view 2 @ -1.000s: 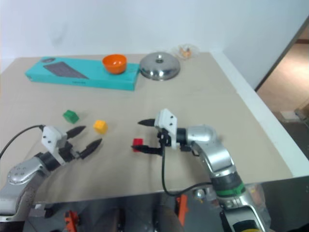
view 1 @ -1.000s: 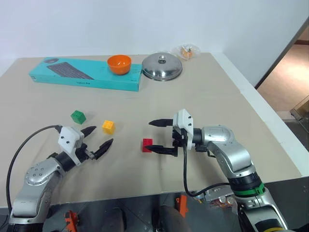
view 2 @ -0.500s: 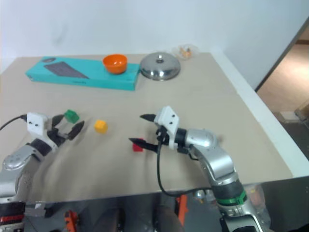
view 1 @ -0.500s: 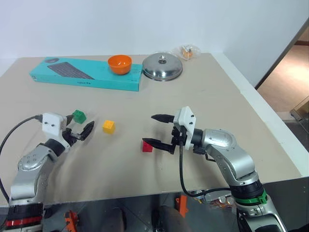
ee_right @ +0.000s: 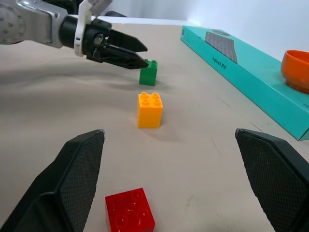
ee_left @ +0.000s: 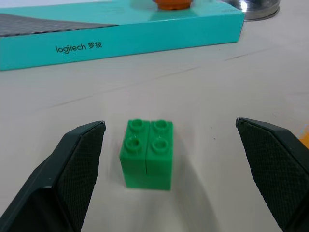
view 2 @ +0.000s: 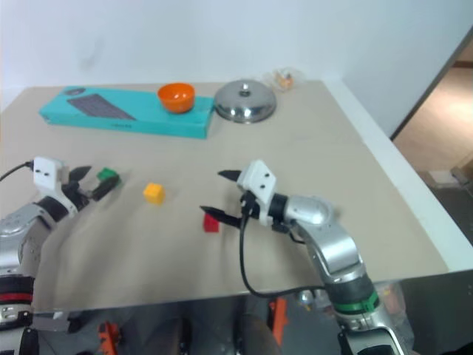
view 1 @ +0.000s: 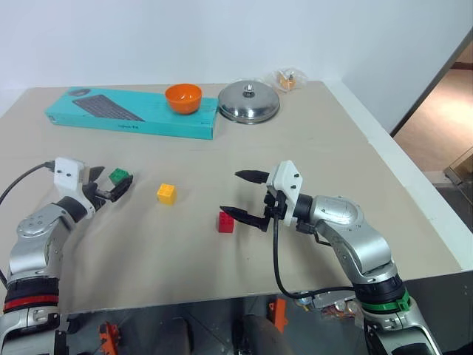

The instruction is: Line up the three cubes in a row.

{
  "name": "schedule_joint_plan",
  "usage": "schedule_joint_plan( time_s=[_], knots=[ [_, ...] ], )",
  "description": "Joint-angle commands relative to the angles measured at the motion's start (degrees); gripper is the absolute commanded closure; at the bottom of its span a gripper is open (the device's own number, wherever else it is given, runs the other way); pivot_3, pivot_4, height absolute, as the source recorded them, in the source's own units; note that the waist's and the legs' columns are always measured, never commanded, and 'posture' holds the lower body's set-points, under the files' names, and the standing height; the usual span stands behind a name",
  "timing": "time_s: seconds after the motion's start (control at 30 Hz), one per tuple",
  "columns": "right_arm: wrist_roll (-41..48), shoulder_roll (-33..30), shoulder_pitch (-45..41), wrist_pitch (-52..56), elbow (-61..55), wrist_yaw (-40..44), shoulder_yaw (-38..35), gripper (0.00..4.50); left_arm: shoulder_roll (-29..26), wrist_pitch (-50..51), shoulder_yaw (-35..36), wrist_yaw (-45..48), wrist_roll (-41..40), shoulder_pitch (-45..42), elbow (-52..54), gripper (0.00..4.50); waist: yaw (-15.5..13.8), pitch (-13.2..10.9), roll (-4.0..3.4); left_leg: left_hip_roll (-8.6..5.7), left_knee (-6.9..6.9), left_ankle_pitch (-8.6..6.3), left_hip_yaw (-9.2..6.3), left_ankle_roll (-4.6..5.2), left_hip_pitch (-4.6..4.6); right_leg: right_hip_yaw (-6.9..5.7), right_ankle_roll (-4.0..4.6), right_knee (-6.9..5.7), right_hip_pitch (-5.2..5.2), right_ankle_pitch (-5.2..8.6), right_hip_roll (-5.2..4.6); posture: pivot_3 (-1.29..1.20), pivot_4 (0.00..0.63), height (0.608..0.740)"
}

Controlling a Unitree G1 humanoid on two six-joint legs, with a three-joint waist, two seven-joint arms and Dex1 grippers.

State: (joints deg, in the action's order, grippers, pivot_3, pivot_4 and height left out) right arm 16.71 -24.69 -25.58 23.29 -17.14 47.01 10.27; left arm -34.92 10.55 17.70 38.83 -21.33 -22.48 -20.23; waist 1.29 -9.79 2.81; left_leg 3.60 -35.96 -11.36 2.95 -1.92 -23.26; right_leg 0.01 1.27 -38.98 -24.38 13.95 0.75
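Note:
Three studded cubes lie apart on the tan table (view 1: 318, 140): green cube (view 1: 118, 176) at the left, yellow cube (view 1: 166, 194) to its right, red cube (view 1: 226, 222) nearer the front. My left gripper (view 1: 111, 182) is open and level, and the green cube (ee_left: 147, 153) sits between its fingers (ee_left: 72, 169) with gaps on both sides. My right gripper (view 1: 233, 194) is open just right of the red cube, its lower fingertip close above it. The right wrist view shows the red cube (ee_right: 129, 212), yellow cube (ee_right: 150, 109) and green cube (ee_right: 148, 72) with the left gripper (ee_right: 130, 55) beside it.
A teal keyboard box (view 1: 133, 112) lies along the far side with an orange bowl (view 1: 182, 97) on it. A metal lid (view 1: 249, 102) and a small wrapped item (view 1: 287, 78) sit beside it. The table's right edge (view 1: 414, 185) drops to the floor.
My left gripper has moved forward and to the left, from near the yellow cube to around the green cube. My right gripper has turned slightly at the red cube. No cube moved.

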Motion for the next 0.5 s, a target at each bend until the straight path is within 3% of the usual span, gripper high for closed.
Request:
schedule_joint_plan(
  time_s=[0.03, 0.3, 0.5],
  knots=[
    [0.2, -0.2, -0.4, -1.0, -2.1, -0.7, -1.0, 0.01, -1.2, -3.5, -1.6, 1.2, 2.8, -3.3, -4.6, 0.0, 0.0, 0.0, 0.0, 0.0, 0.0, 0.0, 0.01, 0.0, 0.0, 0.01, 0.0, 0.0, 0.0, 0.0, 0.0, 0.0, 0.15, 0.74],
    [0.0, -0.9, -0.1, -0.9, -2.6, -1.5, -1.2, 0.01, -1.5, -5.0, -4.4, 2.3, 6.3, -8.6, -16.5, 0.0, 0.0, 0.0, 0.01, 0.0, 0.0, 0.0, 0.0, 0.0, -0.02, -0.02, 0.0, 0.0, -0.02, 0.0, 0.01, 0.0, 0.15, 0.74],
    [-0.1, -1.5, 0.1, -0.8, -3.1, -2.0, -1.2, 0.0, -0.9, -7.1, -4.3, 3.3, 6.8, -11.0, -20.7, 1.83, 0.0, 0.0, 0.02, -0.01, 0.0, 0.0, -0.02, 0.0, -0.04, -0.04, 0.0, 0.0, -0.02, 0.0, 0.0, 0.0, 0.15, 0.74]
  ],
)
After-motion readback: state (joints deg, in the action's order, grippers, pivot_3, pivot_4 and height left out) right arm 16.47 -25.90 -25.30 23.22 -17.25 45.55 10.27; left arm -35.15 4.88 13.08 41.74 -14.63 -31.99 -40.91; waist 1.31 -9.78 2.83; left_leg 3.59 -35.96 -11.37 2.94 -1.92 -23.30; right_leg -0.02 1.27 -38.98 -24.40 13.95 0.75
